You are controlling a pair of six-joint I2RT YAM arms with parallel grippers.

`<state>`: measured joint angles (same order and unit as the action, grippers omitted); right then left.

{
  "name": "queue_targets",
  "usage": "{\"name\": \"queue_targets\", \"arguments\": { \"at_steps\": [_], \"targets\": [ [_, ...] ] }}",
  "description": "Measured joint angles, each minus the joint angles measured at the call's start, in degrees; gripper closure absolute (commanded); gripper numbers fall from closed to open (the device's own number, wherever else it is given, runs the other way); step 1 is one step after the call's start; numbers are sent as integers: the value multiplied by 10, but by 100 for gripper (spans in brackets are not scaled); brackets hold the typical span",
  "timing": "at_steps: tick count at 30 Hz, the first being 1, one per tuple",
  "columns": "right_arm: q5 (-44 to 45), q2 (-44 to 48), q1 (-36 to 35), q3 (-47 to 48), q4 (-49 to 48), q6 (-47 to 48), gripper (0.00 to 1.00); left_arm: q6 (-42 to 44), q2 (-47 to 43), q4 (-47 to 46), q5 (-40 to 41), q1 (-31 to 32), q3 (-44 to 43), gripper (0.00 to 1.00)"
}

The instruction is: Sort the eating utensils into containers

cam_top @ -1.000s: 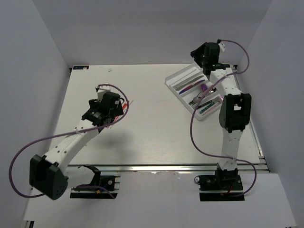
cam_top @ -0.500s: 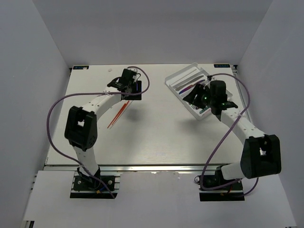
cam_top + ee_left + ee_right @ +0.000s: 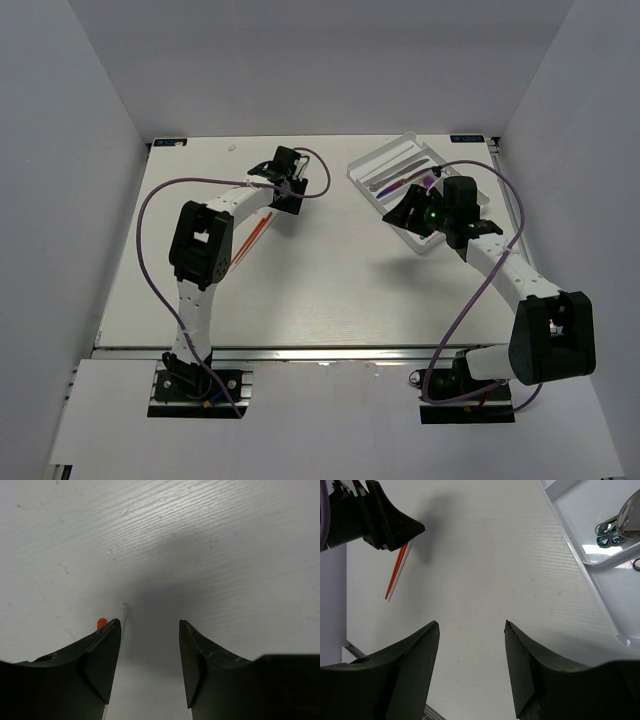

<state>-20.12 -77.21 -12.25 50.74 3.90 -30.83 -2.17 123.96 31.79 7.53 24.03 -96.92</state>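
Red-orange utensil (image 3: 102,623) tip beside one finger (image 3: 100,665) of left jaws, jaws apart

arms (image 3: 240,200): white links; black joints | cables (image 3: 141,230): purple; looping | fingers (image 3: 100,665): black; wedge-shaped | bases (image 3: 198,386): black plates

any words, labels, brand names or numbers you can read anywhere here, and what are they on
None: no text can be read in any view.
tray: plain white, no label visible.
table: only scratches and grain, no print.
right arm: no legible marking; it shows just a green light, not a sign.
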Motion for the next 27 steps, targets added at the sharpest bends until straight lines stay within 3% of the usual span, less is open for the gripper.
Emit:
{"name": "queue_targets", "arguments": {
  "at_steps": [17, 27],
  "targets": [
    [-7, -1, -9, -10, -14, -3, 39, 44, 30, 8, -56, -49, -18, 37],
    [-6, -1, -16, -10, -14, -5, 39, 43, 41, 5, -85, -49, -24, 43]
  ]
}}
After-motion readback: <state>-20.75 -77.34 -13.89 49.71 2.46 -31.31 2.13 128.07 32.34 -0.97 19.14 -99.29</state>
